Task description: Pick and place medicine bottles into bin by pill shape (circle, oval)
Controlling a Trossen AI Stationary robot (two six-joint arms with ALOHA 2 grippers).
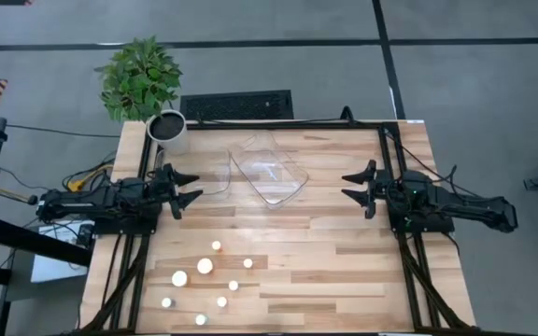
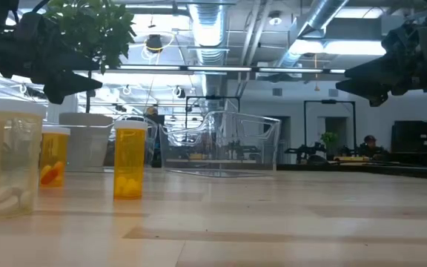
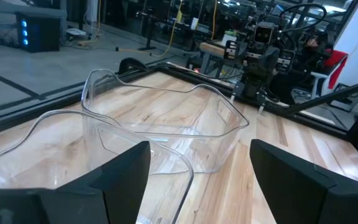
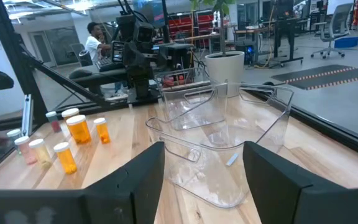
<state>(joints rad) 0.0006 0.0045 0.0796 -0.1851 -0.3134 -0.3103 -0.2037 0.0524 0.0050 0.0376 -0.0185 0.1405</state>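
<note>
Several small amber bottles with white caps (image 1: pixel 205 266) stand upright on the wood table near its front left. They also show in the low view (image 2: pixel 130 159) and the right wrist view (image 4: pixel 78 129). My left gripper (image 1: pixel 187 187) is open and empty above the table's left side, behind the bottles; its wrist view (image 3: pixel 201 180) shows its fingers wide apart. My right gripper (image 1: pixel 355 187) is open and empty at the table's right side, facing the tubs (image 4: pixel 204 180).
Two clear plastic tubs sit at the table's far middle, one (image 1: pixel 271 170) between the grippers and one (image 3: pixel 55 155) just in front of my left gripper. A white plant pot (image 1: pixel 168 131) stands at the far left corner. Bare wood lies front right.
</note>
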